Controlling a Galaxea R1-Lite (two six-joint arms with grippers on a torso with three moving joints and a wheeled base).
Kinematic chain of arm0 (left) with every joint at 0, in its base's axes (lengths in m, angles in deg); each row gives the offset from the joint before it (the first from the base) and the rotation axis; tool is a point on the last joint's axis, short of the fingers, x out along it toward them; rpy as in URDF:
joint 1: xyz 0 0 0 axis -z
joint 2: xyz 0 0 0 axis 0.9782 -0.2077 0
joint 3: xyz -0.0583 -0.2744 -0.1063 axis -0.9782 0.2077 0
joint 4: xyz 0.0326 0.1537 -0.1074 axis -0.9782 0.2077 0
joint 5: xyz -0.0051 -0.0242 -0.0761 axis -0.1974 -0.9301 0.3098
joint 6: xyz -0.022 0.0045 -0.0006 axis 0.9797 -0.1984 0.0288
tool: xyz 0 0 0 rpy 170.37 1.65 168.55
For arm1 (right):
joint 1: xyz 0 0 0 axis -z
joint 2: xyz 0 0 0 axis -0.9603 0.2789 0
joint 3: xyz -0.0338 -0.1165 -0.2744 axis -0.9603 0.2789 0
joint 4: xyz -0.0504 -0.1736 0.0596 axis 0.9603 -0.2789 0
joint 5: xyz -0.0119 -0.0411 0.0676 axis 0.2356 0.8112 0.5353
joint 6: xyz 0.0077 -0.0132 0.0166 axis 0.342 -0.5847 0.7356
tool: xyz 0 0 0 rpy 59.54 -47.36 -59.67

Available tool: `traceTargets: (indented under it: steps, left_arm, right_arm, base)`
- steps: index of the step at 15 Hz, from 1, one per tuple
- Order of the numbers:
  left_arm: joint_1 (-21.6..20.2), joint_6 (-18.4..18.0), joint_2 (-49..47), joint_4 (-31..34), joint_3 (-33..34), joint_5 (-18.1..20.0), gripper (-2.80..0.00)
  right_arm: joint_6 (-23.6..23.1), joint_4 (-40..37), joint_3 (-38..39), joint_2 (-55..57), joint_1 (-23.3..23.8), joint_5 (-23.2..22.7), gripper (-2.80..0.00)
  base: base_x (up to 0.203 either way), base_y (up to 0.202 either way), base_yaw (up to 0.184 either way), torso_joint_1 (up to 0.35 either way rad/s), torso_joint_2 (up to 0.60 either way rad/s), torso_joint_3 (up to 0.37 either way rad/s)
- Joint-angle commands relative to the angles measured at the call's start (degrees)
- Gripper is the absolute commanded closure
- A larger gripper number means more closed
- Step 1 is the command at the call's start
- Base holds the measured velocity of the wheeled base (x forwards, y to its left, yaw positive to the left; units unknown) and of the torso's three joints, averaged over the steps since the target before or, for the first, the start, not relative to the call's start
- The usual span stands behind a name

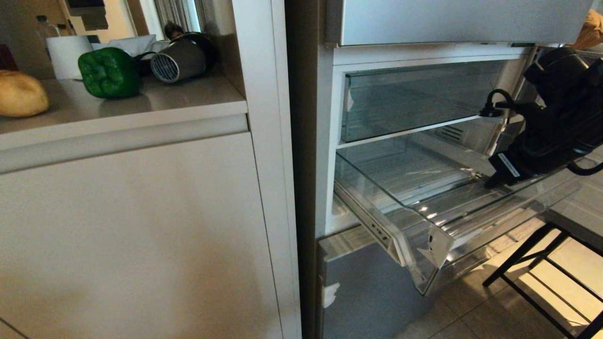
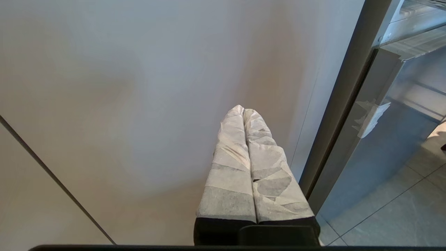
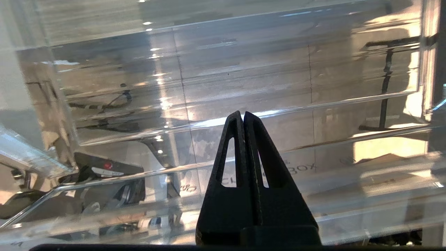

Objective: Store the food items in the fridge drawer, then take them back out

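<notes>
The tan potato (image 1: 21, 94) and the green bell pepper (image 1: 109, 72) lie on the counter at the left, away from the fridge. The clear fridge drawer (image 1: 426, 256) is pulled out and nothing lies on its ribbed floor. My right gripper (image 1: 491, 181) reaches down over the drawer's right side. In the right wrist view this gripper (image 3: 243, 115) is shut and holds nothing, pointing at the drawer's clear wall (image 3: 313, 69). My left gripper (image 2: 243, 111), its fingers wrapped in white tape, is shut and empty, parked low in front of the cabinet door.
A silver hair dryer (image 1: 181, 59), a paper roll (image 1: 68, 54) and a water bottle (image 1: 46, 27) stand behind the pepper. A glass shelf (image 1: 410, 129) sits above the drawer. A black chair frame (image 1: 541, 254) stands on the tiled floor at the lower right.
</notes>
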Motion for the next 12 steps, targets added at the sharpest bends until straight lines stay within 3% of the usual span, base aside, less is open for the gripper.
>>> traceTargets:
  steps: [1, 12]
  left_arm:
    - [-0.01, 0.01, 0.02, -0.03, 0.62, -0.01, 0.0]
    - [-0.01, 0.01, 0.02, -0.03, 0.62, -0.01, 0.0]
  right_arm:
    - [-0.08, -0.53, 0.21, 0.72, 0.44, 0.04, 0.0]
    - [-2.03, -2.6, 11.91, -10.44, 1.02, 0.48, 0.0]
  base:
    - [0.0, 0.0, 0.0, 0.0, 0.0, 0.0]
    - [0.0, 0.0, 0.0, 0.0, 0.0, 0.0]
